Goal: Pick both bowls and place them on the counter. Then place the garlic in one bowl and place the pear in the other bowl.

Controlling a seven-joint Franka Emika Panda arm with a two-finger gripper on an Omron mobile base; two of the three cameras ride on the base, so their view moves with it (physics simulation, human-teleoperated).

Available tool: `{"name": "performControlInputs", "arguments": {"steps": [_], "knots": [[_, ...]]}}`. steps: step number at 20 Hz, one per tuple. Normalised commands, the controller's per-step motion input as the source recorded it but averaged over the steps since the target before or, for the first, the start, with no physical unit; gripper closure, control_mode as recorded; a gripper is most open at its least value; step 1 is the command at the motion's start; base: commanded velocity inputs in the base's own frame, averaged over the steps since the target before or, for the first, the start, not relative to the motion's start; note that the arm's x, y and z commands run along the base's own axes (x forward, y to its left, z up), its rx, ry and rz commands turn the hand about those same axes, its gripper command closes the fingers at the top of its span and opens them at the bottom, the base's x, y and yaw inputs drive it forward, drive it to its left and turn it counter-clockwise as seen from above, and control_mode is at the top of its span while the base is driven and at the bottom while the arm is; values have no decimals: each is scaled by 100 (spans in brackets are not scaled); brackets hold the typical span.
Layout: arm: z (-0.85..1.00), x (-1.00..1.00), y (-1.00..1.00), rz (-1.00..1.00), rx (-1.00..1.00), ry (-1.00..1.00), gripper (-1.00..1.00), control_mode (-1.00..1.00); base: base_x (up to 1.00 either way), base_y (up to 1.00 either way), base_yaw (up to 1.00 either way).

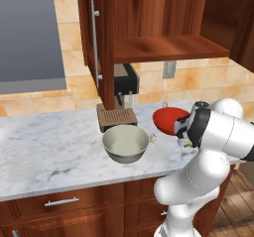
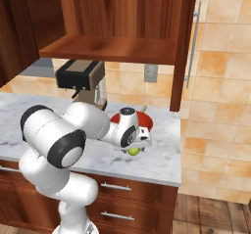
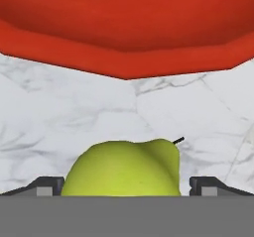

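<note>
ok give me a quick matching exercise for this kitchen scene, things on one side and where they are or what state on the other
Things:
1. pear
2. red bowl
3. grey-beige bowl
4. coffee machine

Descriptions:
A. on the counter, in front of the brown drip tray
B. between the open fingers, on the marble
C. against the wall, under the wooden shelf
D. just beyond the pear, on the counter

Pairs: 1-B, 2-D, 3-A, 4-C

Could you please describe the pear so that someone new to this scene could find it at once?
On the white marble counter, beyond the deep grey-beige bowl, sits a shallow glossy red bowl. The small yellow-green pear lies on the marble just in front of it, between the open gripper tips; it is the only green thing there.
</note>
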Motion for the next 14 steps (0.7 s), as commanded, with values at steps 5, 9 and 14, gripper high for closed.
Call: {"name": "performControlInputs", "arguments": {"steps": [5,9,14], "knots": [[-3,-3,-3,7,-1,0,100,-100,0,0,0],[13,-14,-2,6,-1,3,100,-100,0,0,0],[45,-21,2,1,0,0,100,-100,0,0,0]]}}
